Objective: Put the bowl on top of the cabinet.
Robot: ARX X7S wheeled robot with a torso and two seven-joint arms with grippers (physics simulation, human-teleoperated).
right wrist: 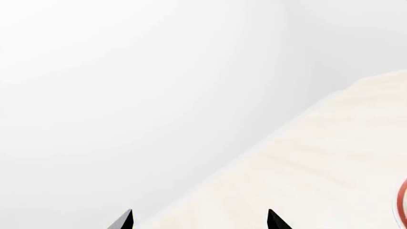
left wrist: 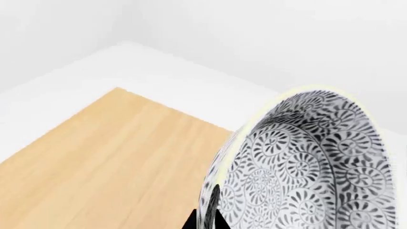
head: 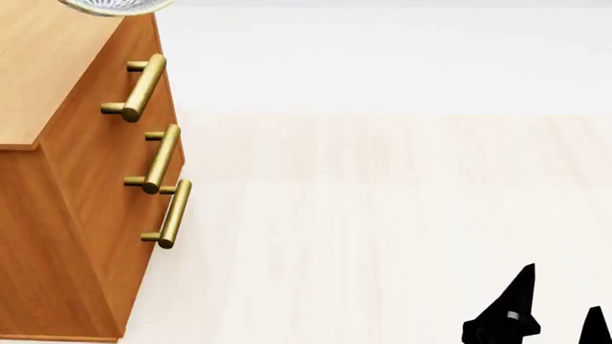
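Observation:
The bowl [left wrist: 305,167], white with dense grey-black flower motifs, fills one side of the left wrist view, tilted on edge. My left gripper [left wrist: 207,222] is shut on its rim, one black fingertip on each side of the wall. Beneath it lies the light wood top of the cabinet [left wrist: 108,162]. In the head view only a sliver of the bowl [head: 115,6] shows at the top edge, over the far part of the cabinet [head: 86,215], orange-brown with three brass handles. I cannot tell if the bowl touches the top. My right gripper [head: 552,322] [right wrist: 199,220] is open and holds nothing.
A pale wood-grain surface [head: 383,215] stretches in front of the cabinet. The red-ringed edge of a white plate [right wrist: 401,200] shows at the border of the right wrist view. White walls stand behind.

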